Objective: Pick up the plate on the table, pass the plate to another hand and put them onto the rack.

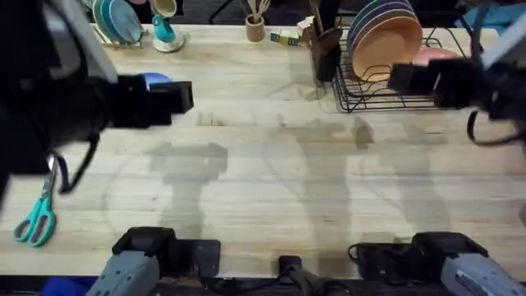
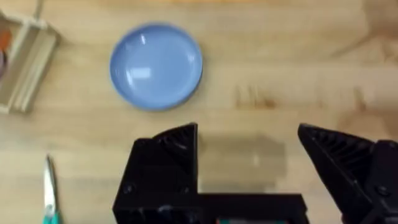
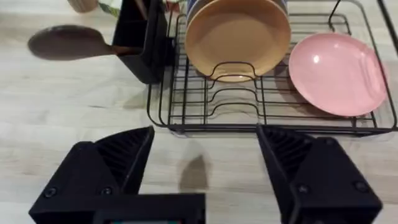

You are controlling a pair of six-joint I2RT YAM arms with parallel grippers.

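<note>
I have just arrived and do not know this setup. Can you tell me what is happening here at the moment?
Two robot arms work at a wooden table. The left gripper hovers open above the blue plate, which lies flat on the table, not yet picked up. The right gripper, also open and empty, moves in front of the black wire rack, where a tan plate stands upright and a pink plate lies.

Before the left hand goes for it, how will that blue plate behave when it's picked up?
The blue plate lies flat on the table, so its low rim probably gives the fingers little to get under. Its glossy surface suggests it may slip in the open left hand. It looks rigid, so it shouldn't flex.
</note>
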